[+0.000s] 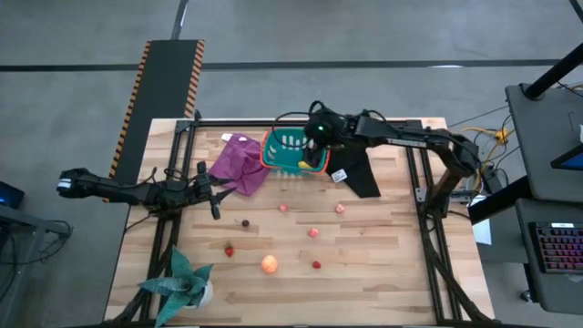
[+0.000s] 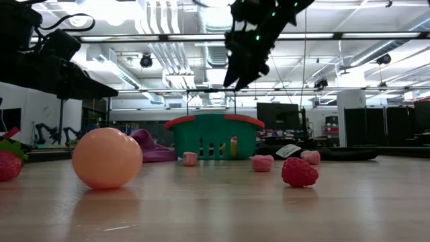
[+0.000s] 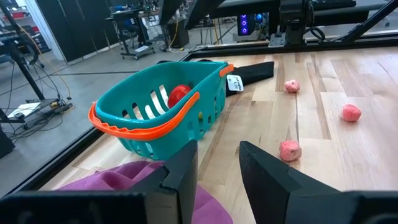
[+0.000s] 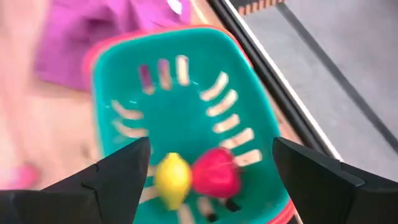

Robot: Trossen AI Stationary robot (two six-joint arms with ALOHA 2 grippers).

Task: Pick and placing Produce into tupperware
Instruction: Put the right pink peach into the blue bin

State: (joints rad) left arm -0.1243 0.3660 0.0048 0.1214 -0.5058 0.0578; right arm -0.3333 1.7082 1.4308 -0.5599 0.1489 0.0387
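the teal basket [image 1: 290,151] with the orange rim sits at the far side of the table, between the purple cloth [image 1: 239,162] and the black cloth [image 1: 357,171]. inside it lie a yellow lemon [image 4: 172,178] and a red pepper [image 4: 216,172], side by side and touching on the slotted bottom.

the right gripper [image 1: 316,137] hangs over the basket, above its rim. its two fingers stand wide apart and hold nothing.

more toy food lies on the bare wood nearer the front. the big orange ball [image 1: 270,264] is near the front edge. a small red piece [image 1: 229,250] is to one side of it and another red piece [image 1: 316,264] is to the other side. three pink pieces [image 1: 313,232] lie between the ball and the basket. a tiny dark piece [image 1: 244,222] lies alone, apart from the rest.

the left gripper [image 1: 206,192] waits raised above the table top at the left side of the table, just beside the purple cloth. its fingers are a little apart, with nothing between them.

a green spiky plant [image 1: 181,280] stands at the front left corner.
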